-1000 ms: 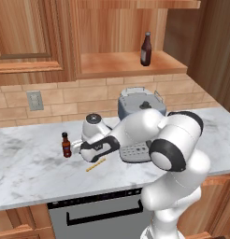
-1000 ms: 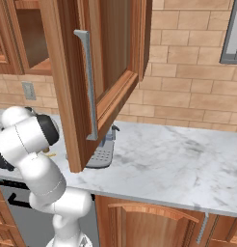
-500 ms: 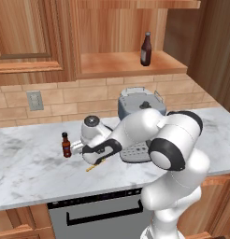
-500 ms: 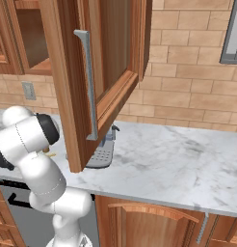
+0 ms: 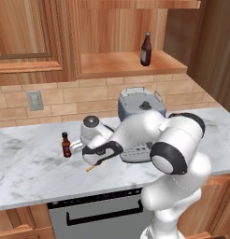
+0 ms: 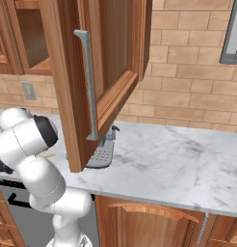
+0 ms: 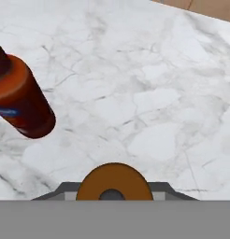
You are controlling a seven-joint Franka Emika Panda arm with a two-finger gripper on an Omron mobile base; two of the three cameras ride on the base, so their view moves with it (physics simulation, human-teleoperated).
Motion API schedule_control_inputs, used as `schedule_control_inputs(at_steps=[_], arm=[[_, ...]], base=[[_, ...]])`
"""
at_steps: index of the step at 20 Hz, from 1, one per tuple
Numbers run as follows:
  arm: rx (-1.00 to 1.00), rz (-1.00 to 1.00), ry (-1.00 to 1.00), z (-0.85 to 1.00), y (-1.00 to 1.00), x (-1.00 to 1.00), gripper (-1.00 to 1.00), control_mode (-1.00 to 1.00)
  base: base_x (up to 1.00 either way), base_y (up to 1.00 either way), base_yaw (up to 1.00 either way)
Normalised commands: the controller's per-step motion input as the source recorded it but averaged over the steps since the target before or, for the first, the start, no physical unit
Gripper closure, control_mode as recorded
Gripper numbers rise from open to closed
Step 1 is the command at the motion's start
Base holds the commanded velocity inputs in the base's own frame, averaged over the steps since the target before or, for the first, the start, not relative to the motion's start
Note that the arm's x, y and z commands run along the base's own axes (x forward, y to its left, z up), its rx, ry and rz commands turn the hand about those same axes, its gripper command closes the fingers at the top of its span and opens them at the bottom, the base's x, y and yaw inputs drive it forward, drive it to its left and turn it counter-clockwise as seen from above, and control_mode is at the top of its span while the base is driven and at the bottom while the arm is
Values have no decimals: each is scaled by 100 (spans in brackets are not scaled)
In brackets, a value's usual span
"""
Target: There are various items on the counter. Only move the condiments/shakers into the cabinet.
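The tan wooden pepper shaker [image 7: 114, 183] shows its round top at the bottom of the hand view, between my gripper's [image 7: 114, 191] fingers, which stand open on either side of it. The black-capped sauce bottle [image 5: 66, 144] [image 7: 22, 100] stands on the marble counter [image 5: 32, 172] just left of my hand [image 5: 95, 148], apart from it. In the left base view the hand hides the shaker. The dark brown glass bottle [image 5: 146, 49] stands upright on the floor of the open cabinet [image 5: 117, 63].
A thin yellow stick [image 5: 91, 167] lies on the counter just under my hand. The grey coffee machine [image 5: 141, 105] stands behind my arm. An open wooden cabinet door [image 6: 98, 77] hangs out over the counter [image 6: 178, 154] in the right base view.
My hand has sunk slightly lower toward the counter beside the sauce bottle. The bottles have not moved.
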Motion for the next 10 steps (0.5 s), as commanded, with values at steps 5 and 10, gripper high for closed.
schedule_control_inputs(at_steps=[5, 10], arm=[[-1, -10, -17, 80, -2, -50, 100, -100], [0, -16, -16, 100, -17, -64, 100, -100]], base=[[0, 0, 0], [0, 0, 0]])
